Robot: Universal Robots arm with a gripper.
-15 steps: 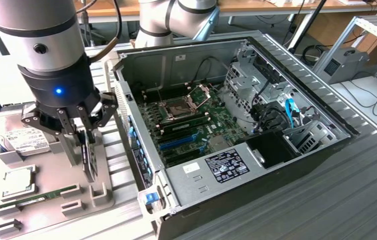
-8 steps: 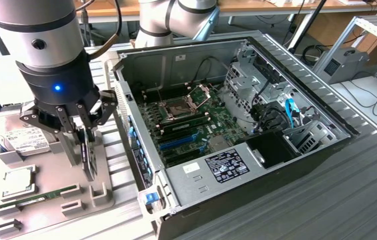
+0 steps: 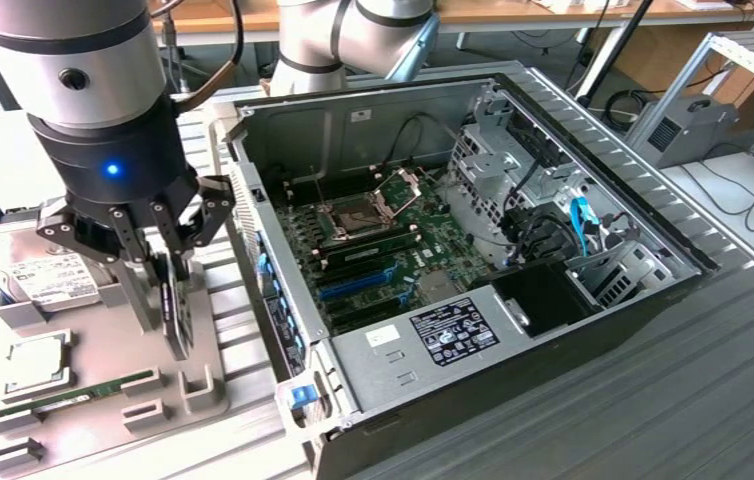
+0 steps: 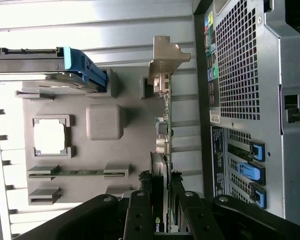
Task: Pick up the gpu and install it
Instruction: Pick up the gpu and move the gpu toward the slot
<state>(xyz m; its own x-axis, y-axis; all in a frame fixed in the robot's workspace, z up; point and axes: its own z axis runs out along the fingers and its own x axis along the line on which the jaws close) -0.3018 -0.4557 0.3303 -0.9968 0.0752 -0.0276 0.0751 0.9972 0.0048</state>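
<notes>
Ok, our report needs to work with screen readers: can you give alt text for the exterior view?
A robot arm's jaws clamp a thin black graphics card standing on edge at a grey parts tray, beside an open black computer case with its green motherboard exposed.

Black gripper [image 3: 161, 268], blue light glowing; thin flat gpu card [image 3: 177, 322] black too, bracket [image 4: 165, 55] silver; green motherboard [image 3: 397, 245] in the grey metal computer case [image 3: 404, 385] (blue slot clips [image 4: 250, 172], square-holed grille [image 4: 240, 60]); pale grey ribbed tabletop [image 3: 644, 400].
</notes>
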